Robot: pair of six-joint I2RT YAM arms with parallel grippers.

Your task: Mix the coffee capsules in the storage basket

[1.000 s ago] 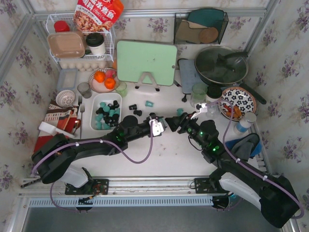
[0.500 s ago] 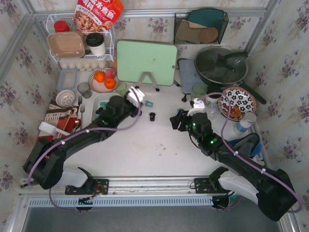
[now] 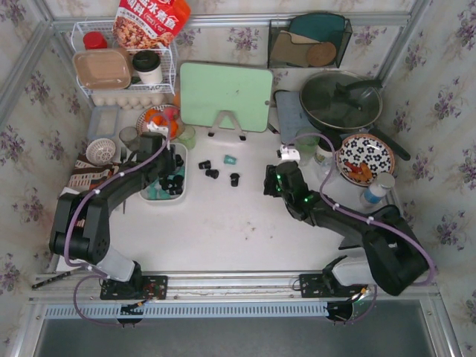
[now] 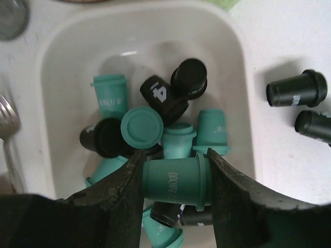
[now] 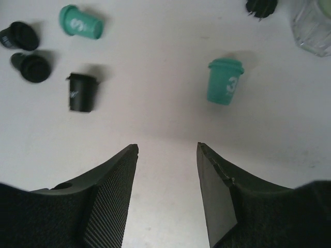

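From above, the left arm reaches across the counter (image 3: 245,230) to the storage basket (image 3: 181,196) at its left side. The left gripper (image 3: 165,158) hangs over the heap of coffee capsules (image 3: 174,183) inside. Three black strays (image 3: 213,173) and a teal stray (image 3: 230,159) lie on the counter between the basket and the right gripper (image 3: 269,183).

In the left wrist view, the left gripper (image 4: 175,157) is clamped on a held teal capsule (image 4: 173,182), which lies sideways across the jaws. It is just above the pile in the storage basket (image 4: 145,31). Teal and black capsules lie jumbled together beneath it. Two black outsiders (image 4: 297,88) rest on the counter just beyond the basket's right wall.

In the right wrist view, the right gripper (image 5: 167,150) has its jaws partly apart with nothing between them, over bare counter. A numbered teal capsule (image 5: 225,81) sits ahead and to the right. A lone black capsule (image 5: 81,92) sits ahead and to the left, with more capsules further off.

The step in hand looks like dropping a gathered capsule into the basket. The left jaws need to part so the capsule falls onto the heap, ideally among the black ones. The right gripper probably has to shift forward and right to straddle the numbered teal capsule, then lower and close on it.
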